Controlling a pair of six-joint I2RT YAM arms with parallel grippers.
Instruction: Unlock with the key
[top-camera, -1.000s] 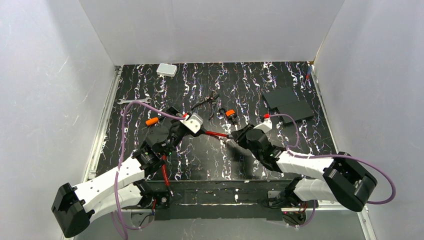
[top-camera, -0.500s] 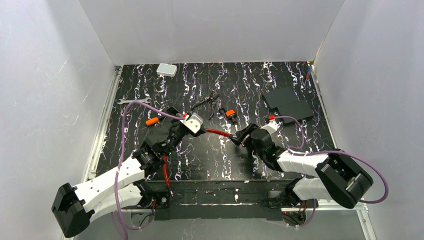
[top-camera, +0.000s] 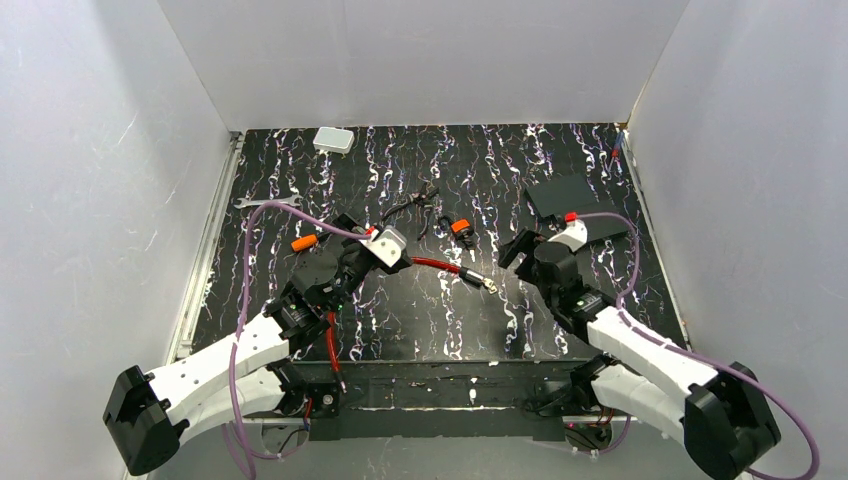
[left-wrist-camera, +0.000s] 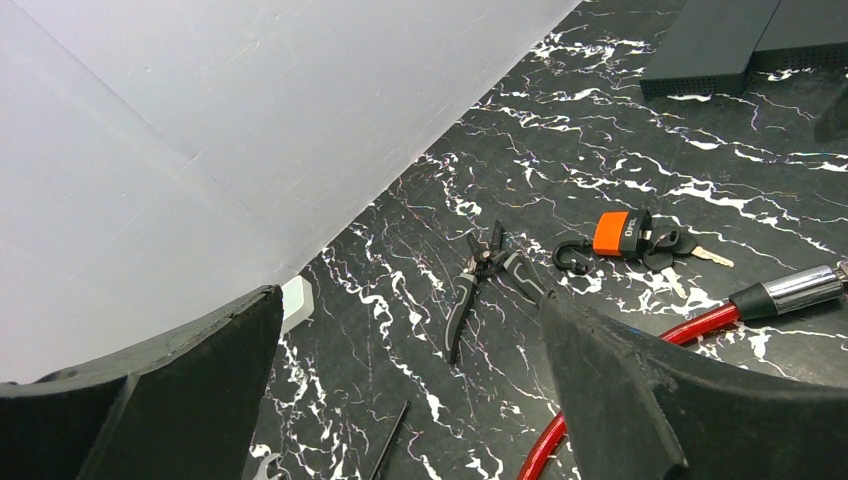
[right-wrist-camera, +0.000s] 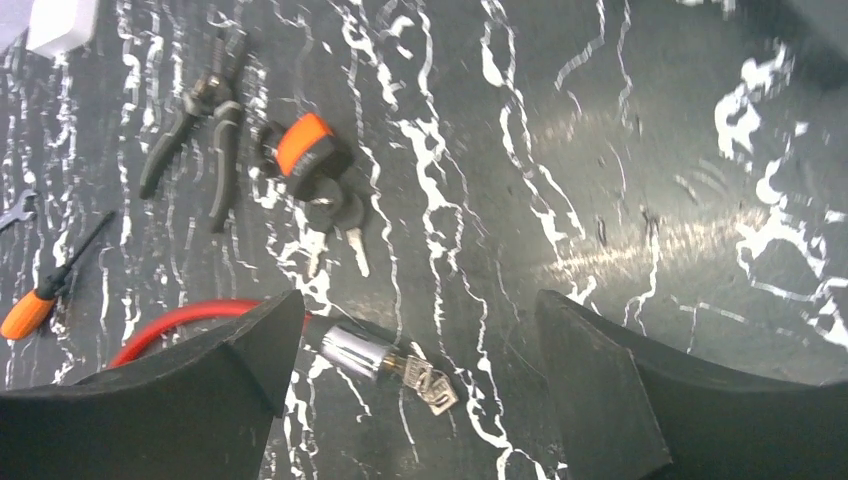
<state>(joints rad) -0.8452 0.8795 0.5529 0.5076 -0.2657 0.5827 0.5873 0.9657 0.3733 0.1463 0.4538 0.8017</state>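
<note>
The red cable lock (top-camera: 432, 265) lies across the middle of the dark marbled table, and its chrome end (right-wrist-camera: 360, 350) points right. The key (right-wrist-camera: 425, 383), a small metal one with a second on its ring, is stuck in that end and also shows from above, key (top-camera: 490, 285). My right gripper (right-wrist-camera: 420, 300) is open, just above and to the right of the key and holding nothing; from above, right gripper (top-camera: 518, 248). My left gripper (left-wrist-camera: 408, 300) is open wide over the cable (left-wrist-camera: 690, 325), which runs under its right finger; from above, left gripper (top-camera: 395, 262).
Behind the cable lie black-handled pliers (top-camera: 420, 205) and an orange padlock (right-wrist-camera: 305, 145) with black-headed keys. A black box (top-camera: 575, 205) sits at the back right and a white block (top-camera: 333, 140) at the back left. An orange-handled screwdriver (top-camera: 303, 243) and a wrench (top-camera: 262, 203) lie left.
My right gripper has opened, let go of the key and drawn back to the right. The cable's chrome end now lies free on the table. The left arm has not moved.
</note>
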